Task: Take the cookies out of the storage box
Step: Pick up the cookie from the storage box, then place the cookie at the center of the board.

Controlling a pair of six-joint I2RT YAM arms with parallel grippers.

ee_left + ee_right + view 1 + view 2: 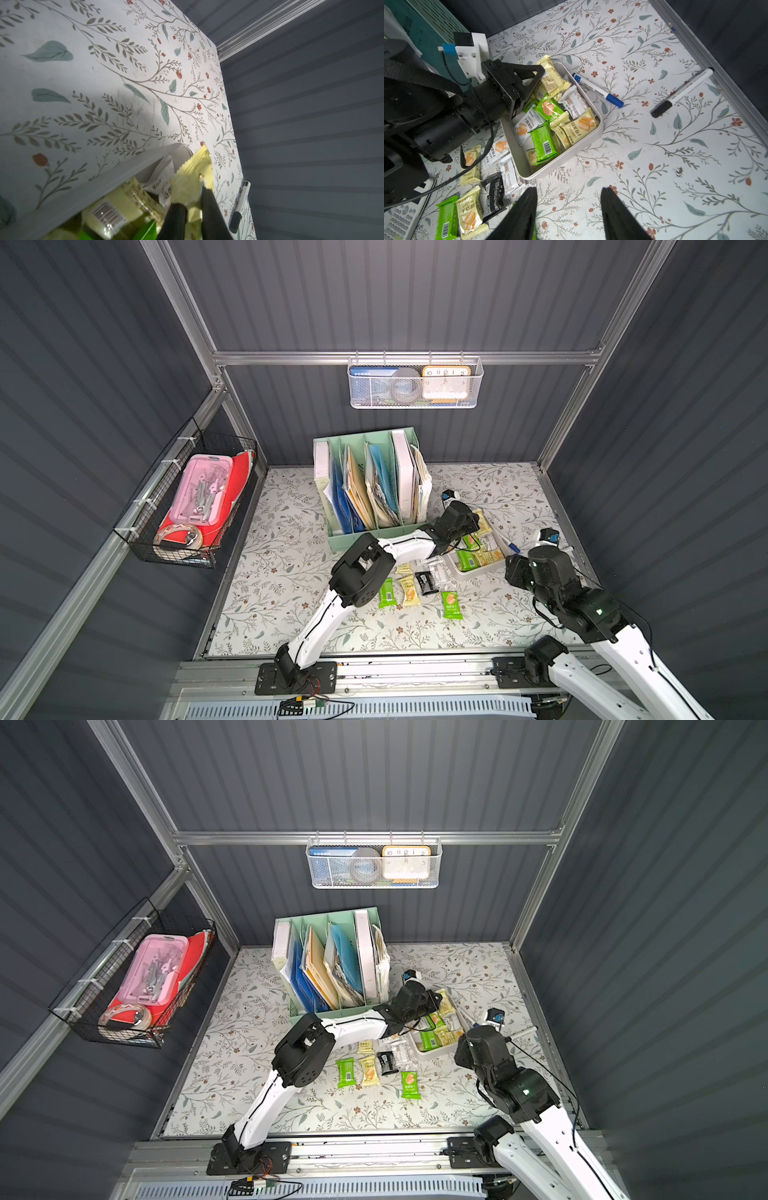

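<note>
Left claw (190,196) is reached into the storage box (566,160) at the corner farthest from the arm bases. Its jaws are seen closed onto one end of a pale yellow packet (193,166). The packet's long axis is judged to run on from the claw, up and over the box rim at that corner. A lift upward and back over the box is therefore called for.

Right claw (569,188) is held with jaws apart and empty over bare surface (654,166), just outside the box's near wall. The left arm is the nearer to the gripped packet.

Remaining cookies (543,143) are noted inside the box, overlapping: green, yellow and white. Other packets (469,209) are laid on the surface beside the box, on its left-arm side.

Edges: the file organiser (353,537) stands close to the box on that same side. A blue marker (598,89) lies just beside the opposite box wall, and a black marker (681,95) farther out. Open room is found above the box and beyond its near wall.
</note>
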